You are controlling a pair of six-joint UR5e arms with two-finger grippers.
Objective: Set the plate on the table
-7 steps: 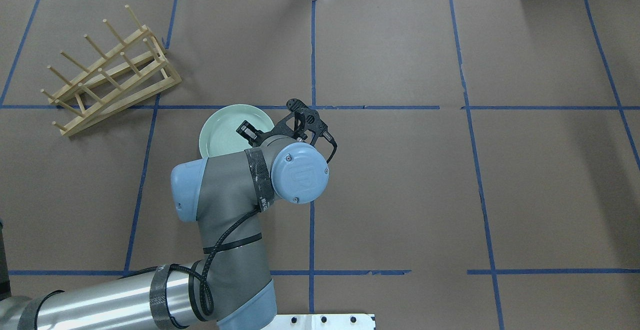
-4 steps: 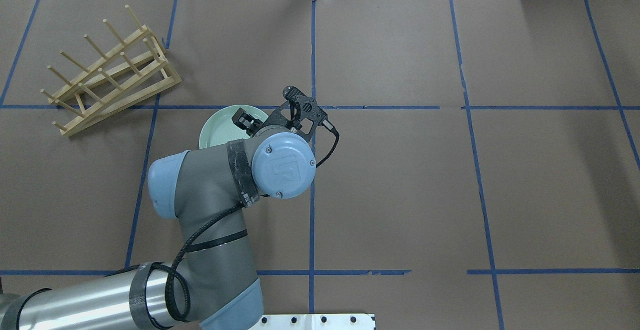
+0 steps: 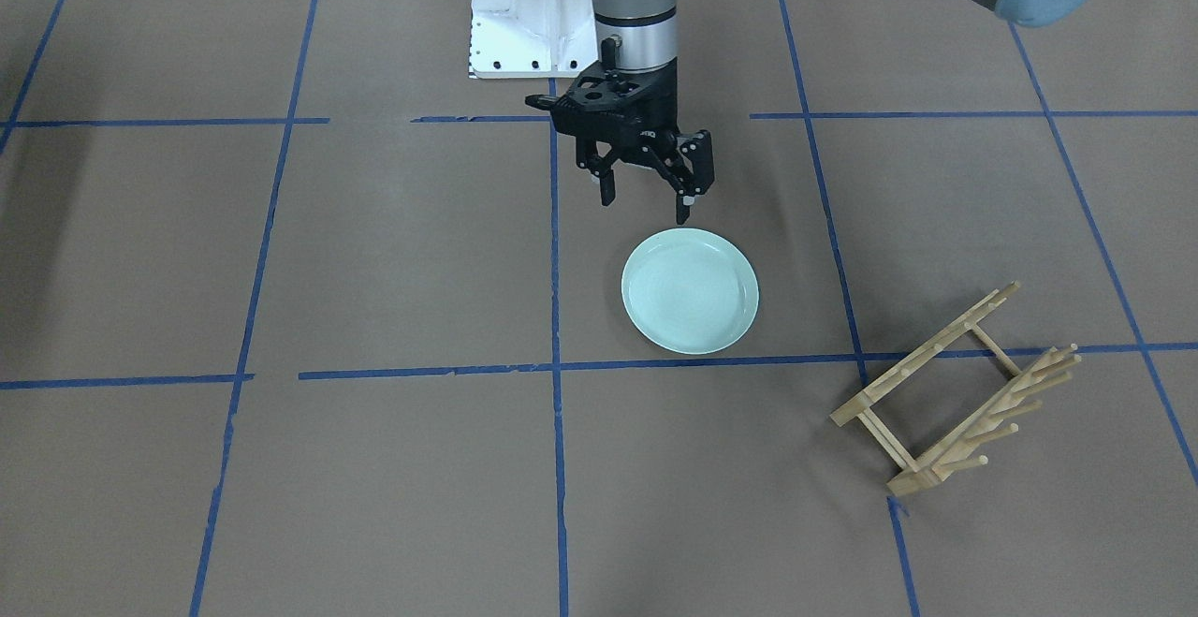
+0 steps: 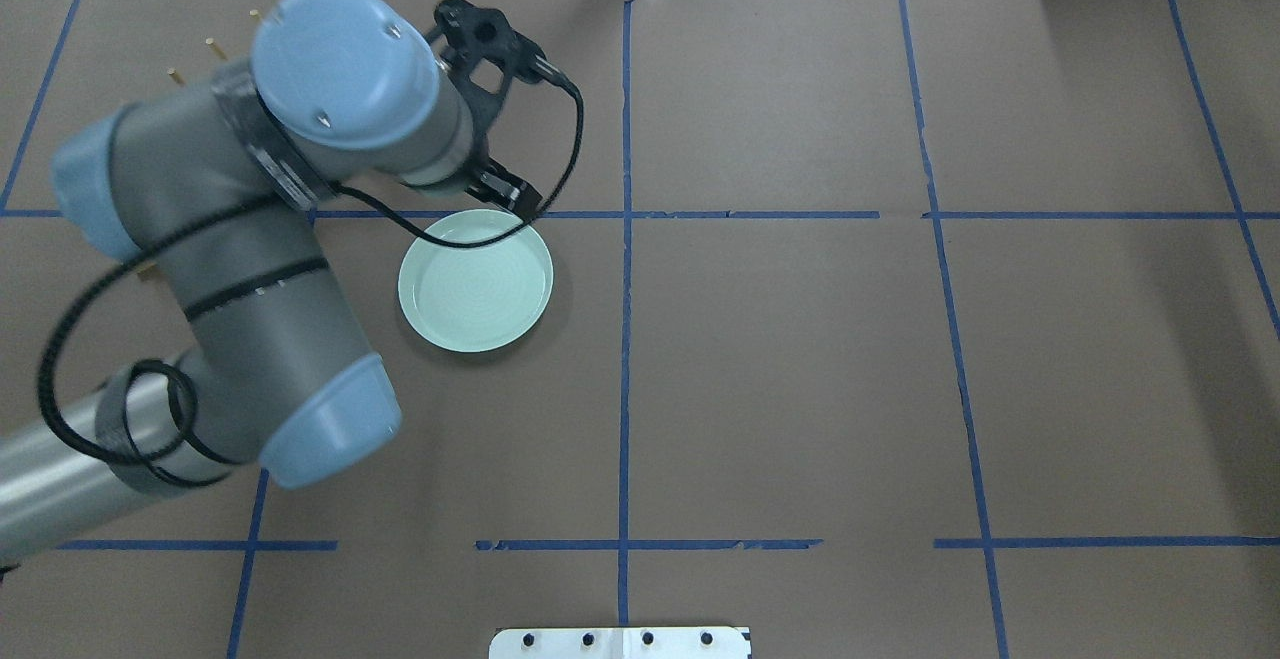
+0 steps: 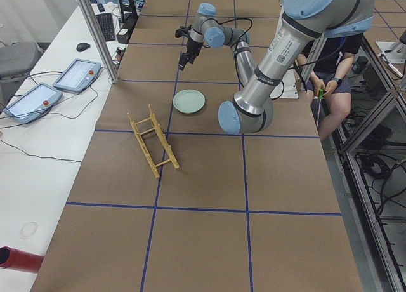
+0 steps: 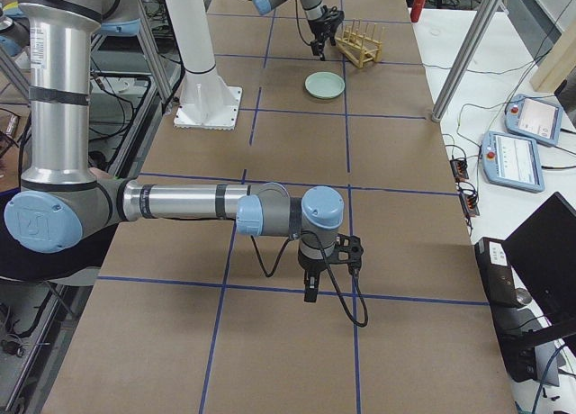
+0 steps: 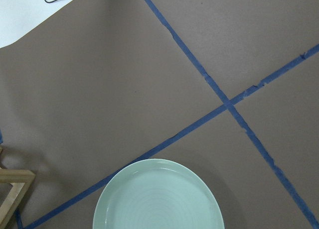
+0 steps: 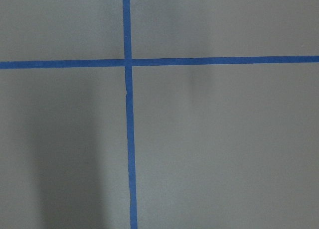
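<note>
On my feeds the plate (image 3: pixel 691 291) lies flat and right way up on the counter (image 3: pixel 374 252), with nothing touching it. Its rim sits just beside a blue tape line (image 4: pixel 760 214), inside the rectangle next to the centre line. The left end effector (image 3: pixel 644 208) hangs above the counter, pointing down, fingers spread wide and gripping nothing. From the front it is clear of the plate. The left wrist camera looks straight down on the plate's upper half and the crossing of two tape lines; no fingers show there.

The rack (image 3: pixel 955 402) stands on the counter apart from the plate, on the robot's left.

The right end effector (image 6: pixel 313 292) appears only in the side view, well above the counter and far from the plate. It is spread.
</note>
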